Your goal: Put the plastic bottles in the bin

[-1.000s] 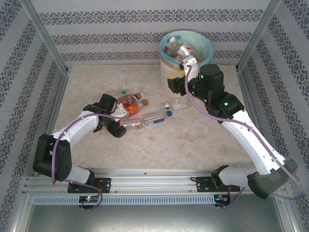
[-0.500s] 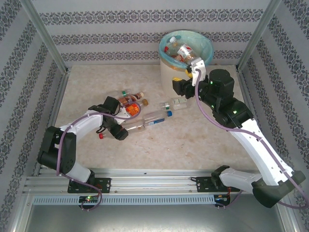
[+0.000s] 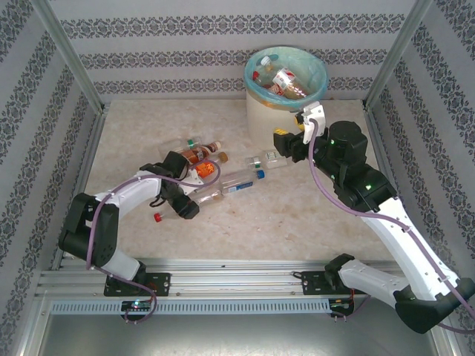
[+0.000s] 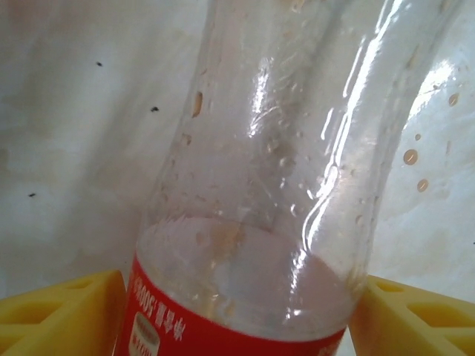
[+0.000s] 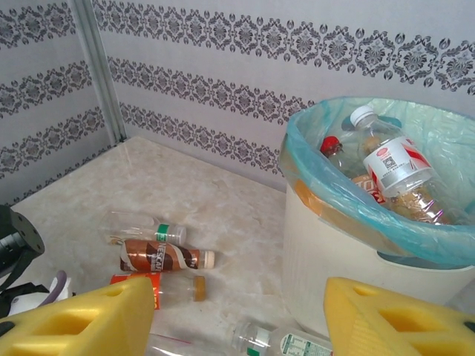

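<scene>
The bin (image 3: 258, 119) stands at the 1 o'clock corner of the table (image 3: 133, 133). Several bottles (image 3: 280, 78) lie inside it, so that share of the task is done.

About six more lie on the table near its centre, at 8 o'clock from the bin. They include a brown bottle (image 3: 202, 152), an orange-labelled bottle (image 3: 207, 170), a long blue-capped bottle (image 3: 239, 180) and a small bottle (image 3: 272, 159) nearest the bin.

The left gripper (image 3: 185, 206) is at 6 o'clock from this group, astride a red-labelled bottle (image 4: 252, 222) lying on the table. Its pads (image 4: 59, 315) sit against the bottle's sides; whether they clamp it cannot be told.

The right gripper (image 5: 237, 319) hangs at 6 o'clock from the bin, jaws wide and empty.

The task is judged roughly half complete.
</scene>
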